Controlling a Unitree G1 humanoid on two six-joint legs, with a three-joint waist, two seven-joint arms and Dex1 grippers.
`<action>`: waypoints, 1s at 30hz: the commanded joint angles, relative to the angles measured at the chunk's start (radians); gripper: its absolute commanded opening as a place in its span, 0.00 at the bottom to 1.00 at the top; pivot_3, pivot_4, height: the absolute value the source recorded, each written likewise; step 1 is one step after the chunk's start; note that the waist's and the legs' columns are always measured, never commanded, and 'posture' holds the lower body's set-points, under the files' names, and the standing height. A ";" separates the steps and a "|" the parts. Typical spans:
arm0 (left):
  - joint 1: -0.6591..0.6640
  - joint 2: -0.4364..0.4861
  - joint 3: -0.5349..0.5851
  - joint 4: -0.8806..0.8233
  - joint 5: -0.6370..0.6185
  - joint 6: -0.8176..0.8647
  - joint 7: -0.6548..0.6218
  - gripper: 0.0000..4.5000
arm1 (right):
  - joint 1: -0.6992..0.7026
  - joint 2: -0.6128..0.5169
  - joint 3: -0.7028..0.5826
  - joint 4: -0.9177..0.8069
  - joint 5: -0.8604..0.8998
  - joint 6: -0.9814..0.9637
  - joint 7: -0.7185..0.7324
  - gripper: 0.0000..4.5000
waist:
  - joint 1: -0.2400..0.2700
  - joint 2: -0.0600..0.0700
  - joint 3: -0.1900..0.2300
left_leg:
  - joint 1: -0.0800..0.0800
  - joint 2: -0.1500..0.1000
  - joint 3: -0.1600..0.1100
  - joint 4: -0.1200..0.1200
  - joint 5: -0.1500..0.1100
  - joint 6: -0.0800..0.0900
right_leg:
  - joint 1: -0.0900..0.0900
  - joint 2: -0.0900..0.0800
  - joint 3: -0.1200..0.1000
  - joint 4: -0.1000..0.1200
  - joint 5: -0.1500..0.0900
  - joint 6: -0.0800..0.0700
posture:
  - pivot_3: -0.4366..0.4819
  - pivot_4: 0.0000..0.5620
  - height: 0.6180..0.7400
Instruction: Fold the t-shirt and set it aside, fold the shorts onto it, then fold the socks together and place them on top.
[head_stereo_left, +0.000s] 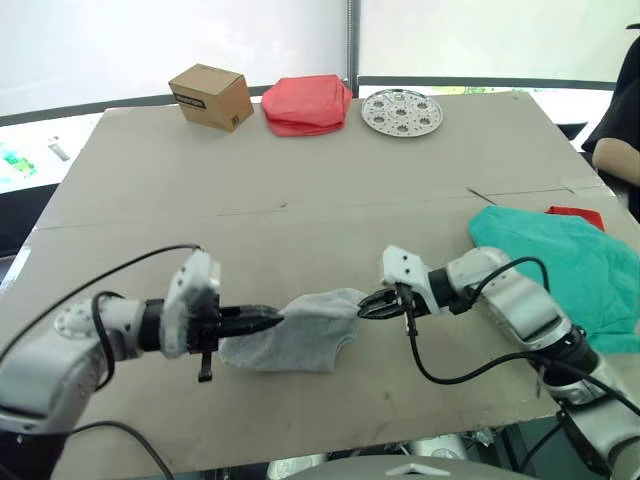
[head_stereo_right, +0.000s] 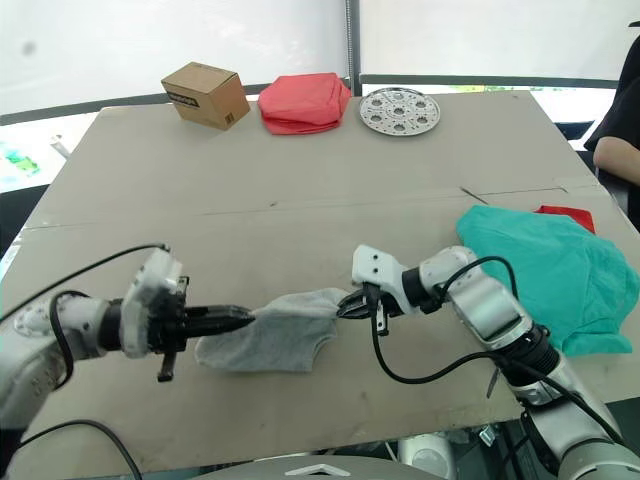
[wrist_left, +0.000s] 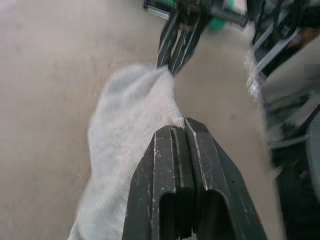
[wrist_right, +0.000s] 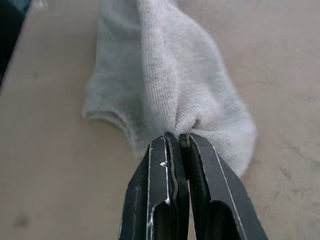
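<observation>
Grey socks (head_stereo_left: 300, 338) are closest, near the front edge of the table (head_stereo_left: 300, 190), stretched out between the two grippers. One end is pinched by the left gripper (head_stereo_left: 272, 319), its two black fingers pressed tight together on the knit. The other end is pinched by the right gripper (head_stereo_left: 370, 305), and its fingers are squeezed shut on a bunched bit of sock too. In the right wrist view the sock cloth (wrist_right: 165, 85) fans out from the fingertips and is held up between the grippers. In the left wrist view the sock (wrist_left: 130, 145) runs from one gripper to the other, and the two grippers face each other.

Just behind the socks there is a lot of bare table, wide and flat, with a thin seam running across it. Only a narrow strip of table lies between the socks and the front edge.

On the robot's right, the teal shorts (head_stereo_left: 565, 275) sit in a loose heap close to the right edge, a little way from the right gripper. A small bit of the red t-shirt (head_stereo_left: 577, 214) peeks out from behind the shorts.

At the far edge stand three things in a row: a small cardboard box (head_stereo_left: 210, 96) with its flaps shut, a pink folded cloth (head_stereo_left: 306, 103), and a round metal plate (head_stereo_left: 401, 111) with shallow round dips in it. A person's arm (head_stereo_left: 618, 150) shows past the right edge.
</observation>
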 joint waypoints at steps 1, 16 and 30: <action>-0.130 0.102 0.067 0.067 -0.268 0.264 -0.014 0.00 | -0.088 -0.052 -0.119 -0.090 0.203 0.255 0.049 0.02 | 0.001 0.000 0.000 | 0.000 0.000 0.000 0.000 0.000 0.000 | 0.000 0.000 0.000 0.000 0.000 0.000 | 0.48 0.27 1.00; -0.729 -0.234 -0.489 0.773 0.370 0.113 0.112 0.00 | -0.537 0.165 0.025 0.903 -0.041 0.018 -0.188 0.02 | -0.011 -0.004 -0.001 | -0.001 -0.004 0.004 -0.002 0.003 -0.004 | -0.001 0.005 0.004 0.000 0.005 -0.001 | 0.48 0.27 1.00; -0.721 -0.316 -0.319 0.825 0.464 -0.056 0.175 0.00 | -0.518 0.160 -0.054 0.896 -0.149 -0.232 -0.180 0.83 | -0.013 -0.004 -0.001 | -0.003 -0.004 0.003 -0.002 0.004 -0.006 | -0.006 -0.001 0.005 0.010 0.005 -0.001 | 0.48 0.27 1.00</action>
